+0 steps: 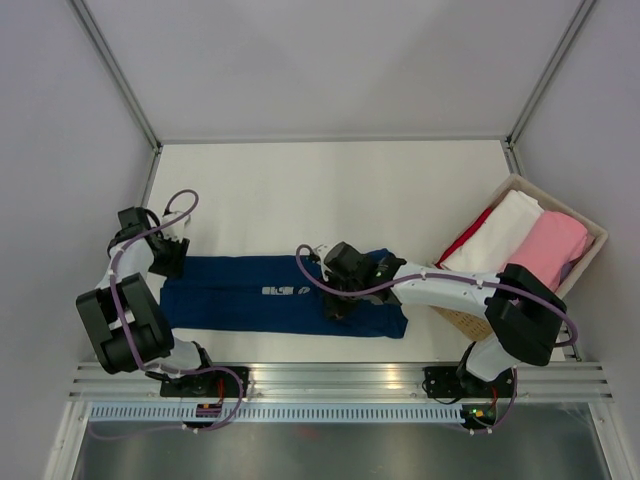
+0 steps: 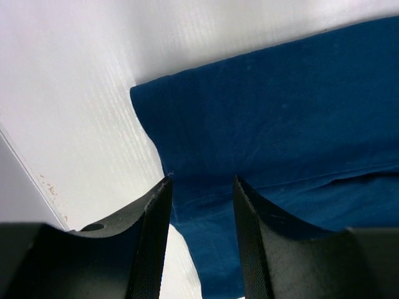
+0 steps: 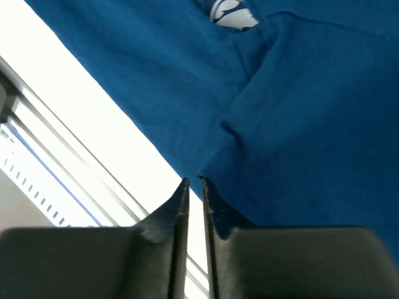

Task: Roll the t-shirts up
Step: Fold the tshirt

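Top view: navy shirt [image 1: 270, 295] lies flat on the table [image 1: 320, 190] near the front edge. It is folded into a long strip, print [image 1: 283, 291] up. No roll started at either end. Left gripper [image 1: 168, 262] is at the strip's left end, right gripper [image 1: 338, 300] over its right part. Basket [image 1: 590, 225] at right holds a white bundle [image 1: 495, 235] and a pink bundle [image 1: 550, 250], likely finished shirts.

Left wrist: left gripper [image 2: 201, 180] jaws apart, nothing between them, above the shirt [image 2: 280, 112] by its corner. Bare table [image 2: 75, 93] is beside it.

Right wrist: right gripper [image 3: 194, 180] jaws almost together, thin slit between them, tips at the near hem of the shirt [image 3: 299, 112]. Cannot tell if cloth is pinched. Print [image 3: 232, 12] shows at top.

Judgement: folding done for this shirt, rolling all left, then basket.
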`<action>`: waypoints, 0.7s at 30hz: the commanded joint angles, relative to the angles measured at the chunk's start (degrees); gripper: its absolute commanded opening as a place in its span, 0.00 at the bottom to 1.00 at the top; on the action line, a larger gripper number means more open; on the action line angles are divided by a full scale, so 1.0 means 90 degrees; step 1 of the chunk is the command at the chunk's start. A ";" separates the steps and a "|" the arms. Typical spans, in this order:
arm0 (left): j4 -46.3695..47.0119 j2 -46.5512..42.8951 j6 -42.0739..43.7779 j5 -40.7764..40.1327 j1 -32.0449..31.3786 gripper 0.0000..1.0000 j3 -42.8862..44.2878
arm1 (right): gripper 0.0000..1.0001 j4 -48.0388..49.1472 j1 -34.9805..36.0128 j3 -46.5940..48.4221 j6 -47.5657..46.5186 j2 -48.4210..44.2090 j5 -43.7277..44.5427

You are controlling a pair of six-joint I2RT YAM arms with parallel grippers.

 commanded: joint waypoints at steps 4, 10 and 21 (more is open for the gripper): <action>-0.0227 -0.0386 0.0141 0.0848 -0.0089 0.50 0.0054 | 0.45 0.0034 0.0305 0.0176 -0.0248 -0.0080 -0.0283; -0.0540 -0.0922 0.0160 0.1249 -0.0840 0.51 0.0035 | 0.53 -0.0268 0.0550 0.0177 -0.0357 -0.0713 0.0241; -0.0785 -0.0944 -0.0707 0.0745 -0.2863 0.53 0.0708 | 0.37 -0.1782 -0.0757 -0.0799 0.1556 -0.1506 0.2264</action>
